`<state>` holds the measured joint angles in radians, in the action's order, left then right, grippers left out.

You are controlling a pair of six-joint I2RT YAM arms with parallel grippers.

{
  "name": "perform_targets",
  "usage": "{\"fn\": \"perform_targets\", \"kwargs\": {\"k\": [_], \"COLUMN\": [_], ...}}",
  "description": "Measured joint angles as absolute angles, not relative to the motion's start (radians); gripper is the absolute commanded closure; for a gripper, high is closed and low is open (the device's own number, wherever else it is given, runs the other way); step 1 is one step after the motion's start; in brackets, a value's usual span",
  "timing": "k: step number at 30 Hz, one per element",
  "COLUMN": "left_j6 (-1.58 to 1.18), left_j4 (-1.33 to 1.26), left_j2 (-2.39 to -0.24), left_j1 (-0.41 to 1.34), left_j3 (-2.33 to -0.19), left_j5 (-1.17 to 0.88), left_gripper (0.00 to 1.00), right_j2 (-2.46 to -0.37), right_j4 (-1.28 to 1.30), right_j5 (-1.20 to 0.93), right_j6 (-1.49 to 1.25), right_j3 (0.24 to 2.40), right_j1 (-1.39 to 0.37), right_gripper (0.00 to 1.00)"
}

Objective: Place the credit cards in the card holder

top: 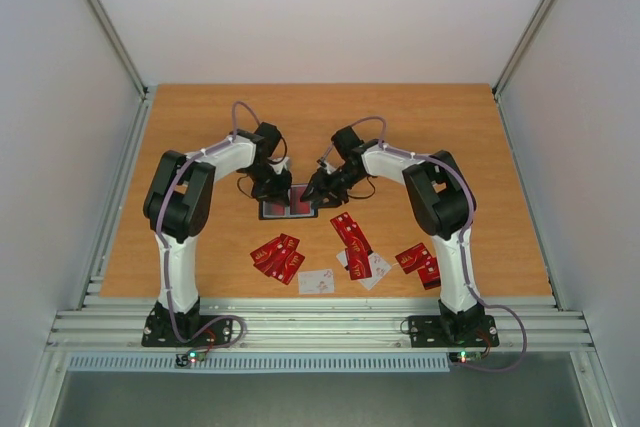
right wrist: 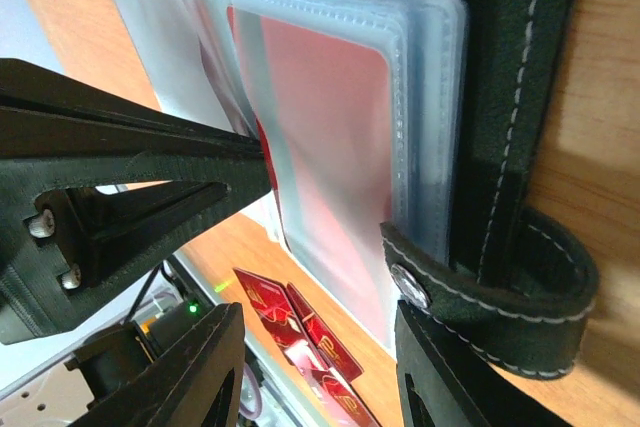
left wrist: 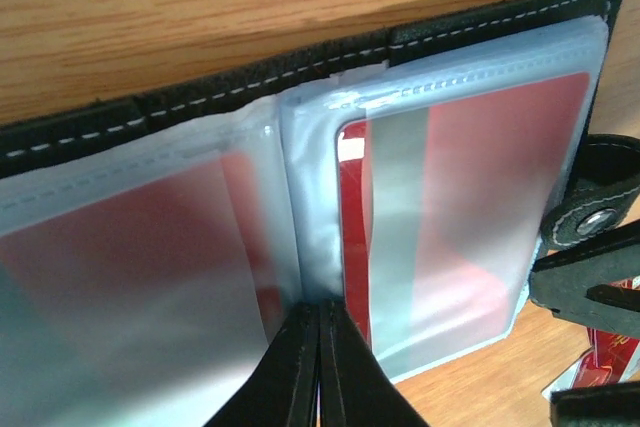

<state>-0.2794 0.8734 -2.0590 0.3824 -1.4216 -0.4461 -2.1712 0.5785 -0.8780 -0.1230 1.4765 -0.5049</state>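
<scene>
Card holder of black stitched leather [left wrist: 200, 107] lies opened flat on the orange-brown wooden table [top: 450, 137], between the two arms, its frosted clear plastic sleeves [left wrist: 300, 207] facing up. A red card [left wrist: 480, 197] sits inside the sleeve on one half, and red shows through the sleeves on the other half too. The left gripper [left wrist: 318, 312] is closed, its fingers pressed together with the tips down at the middle fold of the sleeves (whether a sleeve edge is pinched between them cannot be told). The right gripper [right wrist: 318, 312] stands about half open beside the holder's black snap tab [right wrist: 500, 307], with nothing clamped. Loose thin red credit cards [top: 277, 257] lie in small heaps on the table nearer the arm bases, along with two white cards [top: 316, 281], all apart from the holder.
</scene>
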Motion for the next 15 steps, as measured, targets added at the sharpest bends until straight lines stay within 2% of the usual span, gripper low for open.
{"fn": "perform_targets", "kwargs": {"k": [15], "left_j6": [-0.279], "left_j4": [0.873], "left_j2": [-2.064], "left_j1": [0.381], "left_j3": [-1.422], "left_j5": [-0.449], "left_gripper": [0.97], "right_j2": [-2.181], "right_j4": [0.584], "right_j5": [-0.879], "right_j6": [-0.098], "right_j3": [1.475], "right_j1": [-0.503], "right_gripper": [0.57]}}
